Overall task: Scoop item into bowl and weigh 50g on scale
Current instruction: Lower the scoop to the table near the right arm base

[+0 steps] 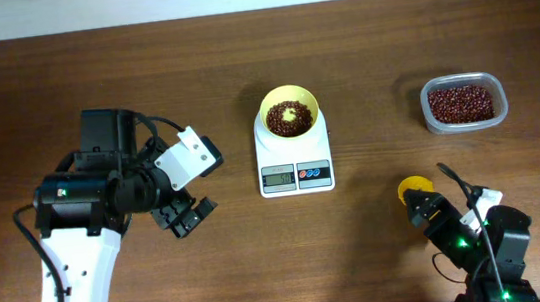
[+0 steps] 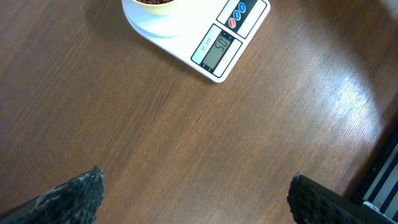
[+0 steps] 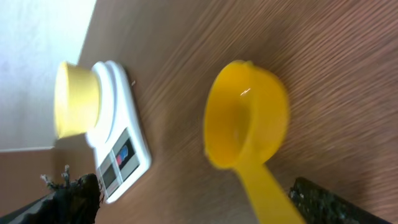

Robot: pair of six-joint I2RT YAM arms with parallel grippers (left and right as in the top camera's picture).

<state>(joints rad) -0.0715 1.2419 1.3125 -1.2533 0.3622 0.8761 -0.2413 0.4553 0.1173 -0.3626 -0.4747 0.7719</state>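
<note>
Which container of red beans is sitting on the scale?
The small round pale yellow bowl, on the white digital scale; the clear rectangular plastic container rests directly on the table.

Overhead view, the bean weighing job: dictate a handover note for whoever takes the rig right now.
Left gripper: open, empty, over bare table near the scale.
Right gripper: looks open; the yellow scoop is empty, apparently on the table, its handle between the fingers.
Bowl with beans sits on the scale; display seems to read about 50, digits small.
Container holds more beans.
To do: confirm the reading, pull arms clear.
</note>
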